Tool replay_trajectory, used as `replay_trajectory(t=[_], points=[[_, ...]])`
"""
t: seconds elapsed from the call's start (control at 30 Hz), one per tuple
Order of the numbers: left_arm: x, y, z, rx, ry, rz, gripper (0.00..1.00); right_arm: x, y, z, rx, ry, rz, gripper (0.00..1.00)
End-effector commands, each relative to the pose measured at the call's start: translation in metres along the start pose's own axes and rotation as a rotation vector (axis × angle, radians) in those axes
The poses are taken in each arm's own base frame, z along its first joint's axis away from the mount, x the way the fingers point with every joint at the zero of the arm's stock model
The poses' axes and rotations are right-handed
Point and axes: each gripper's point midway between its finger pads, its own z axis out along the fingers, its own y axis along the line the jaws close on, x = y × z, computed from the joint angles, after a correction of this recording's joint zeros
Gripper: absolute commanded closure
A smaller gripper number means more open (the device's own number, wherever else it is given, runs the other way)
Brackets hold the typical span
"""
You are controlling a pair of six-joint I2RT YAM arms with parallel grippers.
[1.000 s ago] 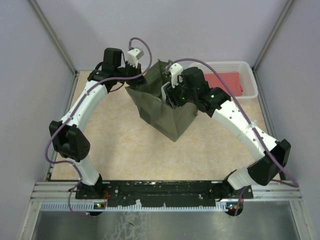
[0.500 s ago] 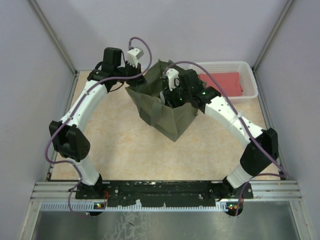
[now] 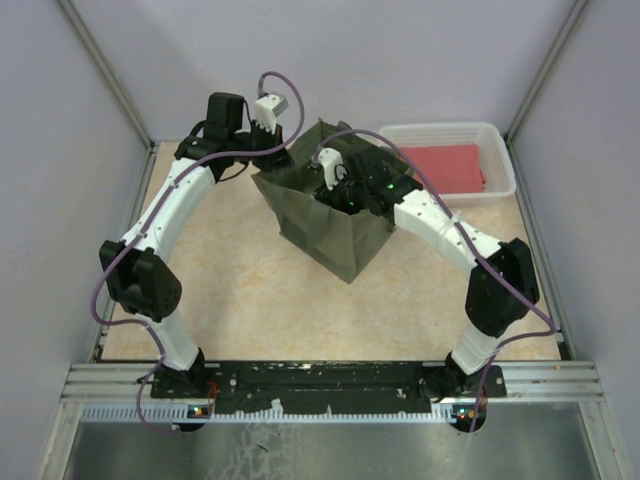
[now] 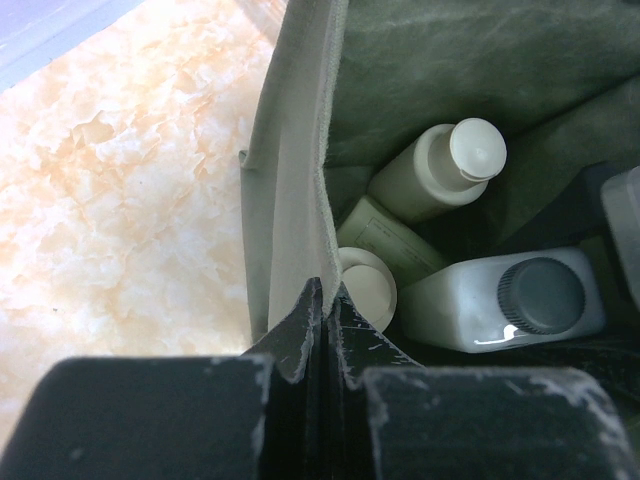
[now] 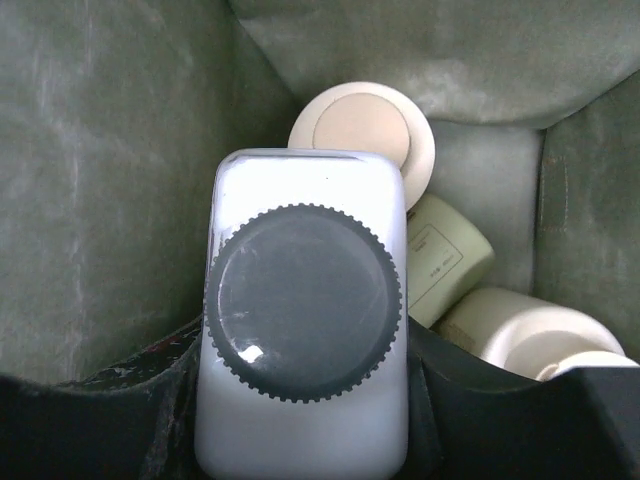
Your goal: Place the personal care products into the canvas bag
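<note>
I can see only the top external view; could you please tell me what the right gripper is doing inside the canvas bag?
Observer: The right gripper is shut on the white bottle with the grey cap, down inside the canvas bag.
Operator: Thank you. Is anything else in there?
Observer: Yes, two cream-capped bottles and a pale yellowish cylinder lie beside it.
Operator: And the left gripper?
Observer: It is shut on the bag's rim.
</note>
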Motion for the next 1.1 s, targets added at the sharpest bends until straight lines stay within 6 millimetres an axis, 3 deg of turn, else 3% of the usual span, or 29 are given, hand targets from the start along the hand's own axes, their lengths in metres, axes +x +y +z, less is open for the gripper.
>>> replay_trajectory(t=[0.0,0.33,0.5,0.73,0.8,0.97,1.07], points=[[-0.009,0.001,-0.004,0.006,-0.015,0.017,1.00,0.003,-0.020,0.010,0.087,-0.009,-0.019,1.00],[-0.010,0.001,-0.002,0.006,-0.017,0.010,1.00,0.042,-0.031,0.022,0.153,0.085,0.007,1.00],[-0.011,0.002,-0.003,0.003,-0.018,0.012,1.00,0.068,-0.034,0.018,0.191,0.174,0.034,1.00],[-0.008,0.004,-0.001,0.001,-0.012,0.005,1.00,0.082,-0.037,0.000,0.255,0.213,0.070,1.00],[-0.007,0.003,-0.001,0.002,-0.010,0.005,1.00,0.076,-0.039,-0.015,0.294,0.199,0.077,1.00],[-0.007,0.003,-0.003,-0.002,-0.011,0.008,1.00,0.082,-0.056,-0.035,0.401,0.217,0.141,1.00],[-0.007,0.003,-0.004,-0.003,-0.011,0.008,1.00,0.086,-0.076,-0.050,0.486,0.210,0.218,1.00]])
